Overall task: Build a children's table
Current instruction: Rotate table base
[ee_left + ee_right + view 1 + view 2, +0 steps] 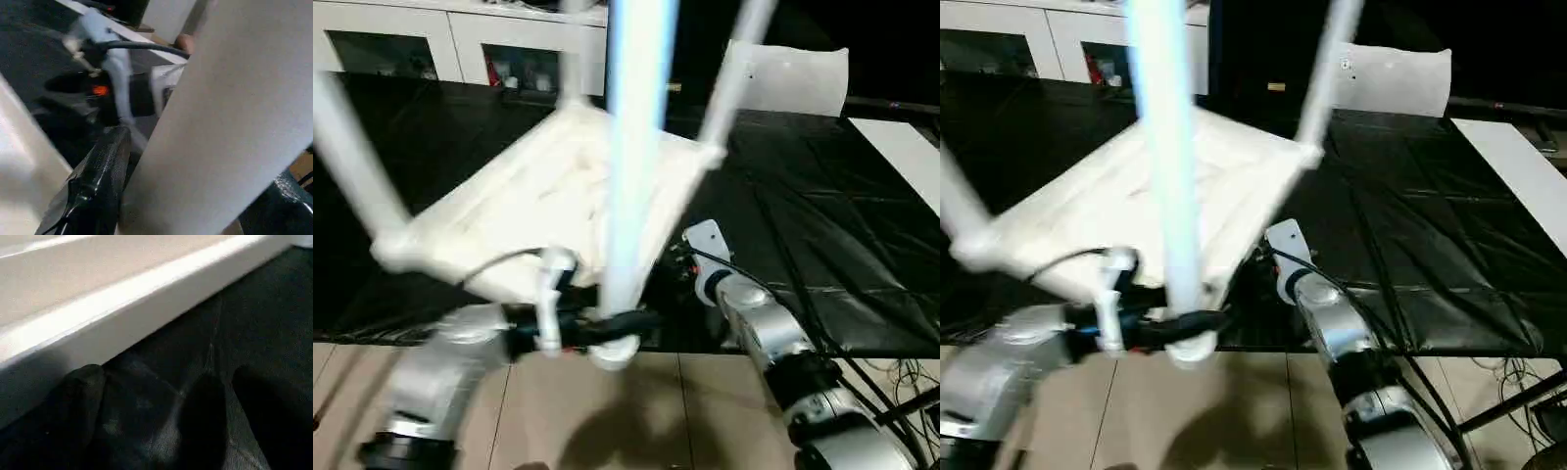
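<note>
The children's table [548, 206] lies upside down and tilted on the black mat, ribbed underside up, with several legs rising from its corner sockets. My left gripper [617, 323] is shut on the near leg [636, 147] just above its corner socket. In the left wrist view that leg [220, 122] fills the gap between my black fingers [93, 186]. My right forearm [754, 313] reaches over the mat to the right of the top. My right gripper [171, 401] is open below the white rim [146, 298], with only mat between its fingers [83, 396].
A black mat [822, 215] covers the work area, ending at a tiled floor [705, 411] near me. A white cabinet [460, 39] stands at the back left and a white bag [793, 73] at the back right. A white panel [901, 157] lies far right, with cables [901, 372] below it.
</note>
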You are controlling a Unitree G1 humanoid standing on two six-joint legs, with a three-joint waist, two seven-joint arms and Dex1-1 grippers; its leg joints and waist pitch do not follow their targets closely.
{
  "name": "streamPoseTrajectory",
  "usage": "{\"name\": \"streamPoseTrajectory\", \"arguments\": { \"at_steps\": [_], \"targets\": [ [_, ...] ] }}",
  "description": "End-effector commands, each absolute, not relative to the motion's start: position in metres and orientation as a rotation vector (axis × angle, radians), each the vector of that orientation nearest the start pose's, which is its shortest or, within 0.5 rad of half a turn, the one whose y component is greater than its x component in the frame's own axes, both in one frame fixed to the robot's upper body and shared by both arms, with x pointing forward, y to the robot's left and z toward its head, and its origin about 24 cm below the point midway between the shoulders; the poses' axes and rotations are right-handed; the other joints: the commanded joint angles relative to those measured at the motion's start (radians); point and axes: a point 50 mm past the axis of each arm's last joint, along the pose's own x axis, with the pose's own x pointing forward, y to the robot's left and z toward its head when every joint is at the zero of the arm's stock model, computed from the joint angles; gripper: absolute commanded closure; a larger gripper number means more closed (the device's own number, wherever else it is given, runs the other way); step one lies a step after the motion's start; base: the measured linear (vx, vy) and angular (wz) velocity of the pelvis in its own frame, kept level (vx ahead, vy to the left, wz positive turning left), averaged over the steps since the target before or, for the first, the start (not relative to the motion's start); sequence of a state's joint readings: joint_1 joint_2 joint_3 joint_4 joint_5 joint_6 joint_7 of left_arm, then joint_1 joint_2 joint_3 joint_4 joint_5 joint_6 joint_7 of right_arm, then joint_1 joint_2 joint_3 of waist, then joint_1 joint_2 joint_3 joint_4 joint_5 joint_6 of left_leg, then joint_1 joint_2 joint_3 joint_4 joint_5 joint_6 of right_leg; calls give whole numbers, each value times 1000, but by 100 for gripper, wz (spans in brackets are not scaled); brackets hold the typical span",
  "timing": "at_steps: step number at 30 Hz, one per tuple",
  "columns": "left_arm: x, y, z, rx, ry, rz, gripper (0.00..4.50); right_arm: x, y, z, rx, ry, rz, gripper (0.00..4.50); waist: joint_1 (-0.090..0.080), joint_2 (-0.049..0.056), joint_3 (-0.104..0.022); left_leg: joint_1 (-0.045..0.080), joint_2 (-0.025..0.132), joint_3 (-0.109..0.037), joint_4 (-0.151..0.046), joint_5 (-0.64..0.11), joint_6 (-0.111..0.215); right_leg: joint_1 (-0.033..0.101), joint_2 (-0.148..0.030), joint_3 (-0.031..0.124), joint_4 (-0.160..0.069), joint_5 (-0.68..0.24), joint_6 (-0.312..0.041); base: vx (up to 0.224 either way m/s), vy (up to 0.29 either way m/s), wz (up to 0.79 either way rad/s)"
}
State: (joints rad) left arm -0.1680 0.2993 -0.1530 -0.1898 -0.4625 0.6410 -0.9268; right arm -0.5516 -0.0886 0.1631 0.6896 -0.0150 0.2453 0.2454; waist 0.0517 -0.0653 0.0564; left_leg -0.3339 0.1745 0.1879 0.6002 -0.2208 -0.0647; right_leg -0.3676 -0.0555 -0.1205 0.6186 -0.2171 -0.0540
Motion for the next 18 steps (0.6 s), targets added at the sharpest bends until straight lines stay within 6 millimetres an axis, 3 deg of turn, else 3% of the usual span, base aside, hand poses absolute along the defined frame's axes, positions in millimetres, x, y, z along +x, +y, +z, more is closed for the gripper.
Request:
{"name": "streamPoseTrajectory", "arguments": {
  "at_steps": [1, 3, 4, 6, 9, 10, 13, 14, 16, 17, 18],
  "targets": [
    [240, 85, 91, -248, 233, -1311, 145, 336, -88, 15, -189, 418, 487, 0, 4, 16, -50, -7, 77, -36, -79, -112, -14, 43, -119, 94, -77, -185, -130, 0, 0, 0],
    [255, 76, 90, -193, 202, -1229, 145, 338, -84, 15, -195, 411, 476, 0, 1, 17, -52, -6, 76, -35, -77, -96, -8, 43, -117, 94, -75, -155, -141, 0, 0, 0],
    [263, 76, 88, -157, 190, -1173, 145, 340, -84, 15, -198, 405, 462, 0, 2, 18, -51, 0, 74, -32, -76, -103, -6, 38, -115, 93, -80, -166, -142, 0, 0, 0],
    [279, 80, 86, -89, 173, -1056, 145, 343, -86, 17, -190, 392, 420, 0, 0, 14, -55, -12, 76, -38, -77, -94, -4, 51, -120, 93, -72, -138, -144, 0, 0, 0],
    [296, 90, 90, -36, 126, -939, 145, 345, -95, 18, -189, 359, 393, 0, -6, 12, -58, -14, 72, -37, -72, -86, 10, 49, -121, 92, -76, -143, -132, 0, 0, 0],
    [300, 92, 93, -33, 105, -917, 145, 345, -98, 19, -193, 344, 388, 0, -4, 11, -63, -16, 72, -35, -68, -43, 24, 50, -120, 93, -66, -81, -141, 0, 0, 0],
    [303, 88, 103, -50, 43, -931, 145, 342, -108, 20, -135, 321, 402, 0, 1, 12, -70, -16, 74, -32, -61, 15, 51, 47, -117, 93, -49, 47, -173, 0, 0, 0],
    [301, 85, 106, -60, 25, -963, 145, 340, -114, 20, -126, 305, 399, 0, 6, 27, -68, -14, 74, -31, -60, 19, 63, 43, -117, 93, -45, 91, -190, 0, 0, 0],
    [299, 85, 106, -65, 25, -977, 145, 339, -116, 21, -126, 299, 401, 0, 8, 17, -67, -14, 76, -31, -62, 5, 75, 44, -116, 92, -47, 96, -203, 0, 0, 0],
    [295, 88, 103, -72, 39, -1007, 145, 335, -121, 23, -90, 277, 411, 0, 13, 25, -65, -14, 76, -30, -62, -13, 76, 45, -117, 92, -53, 80, -199, 0, 0, 0],
    [294, 89, 102, -73, 45, -1014, 145, 334, -122, 24, -82, 274, 410, 0, 15, 22, -66, -14, 79, -32, -64, -21, 72, 46, -119, 93, -50, 67, -200, 0, 0, 0]
  ]
}}
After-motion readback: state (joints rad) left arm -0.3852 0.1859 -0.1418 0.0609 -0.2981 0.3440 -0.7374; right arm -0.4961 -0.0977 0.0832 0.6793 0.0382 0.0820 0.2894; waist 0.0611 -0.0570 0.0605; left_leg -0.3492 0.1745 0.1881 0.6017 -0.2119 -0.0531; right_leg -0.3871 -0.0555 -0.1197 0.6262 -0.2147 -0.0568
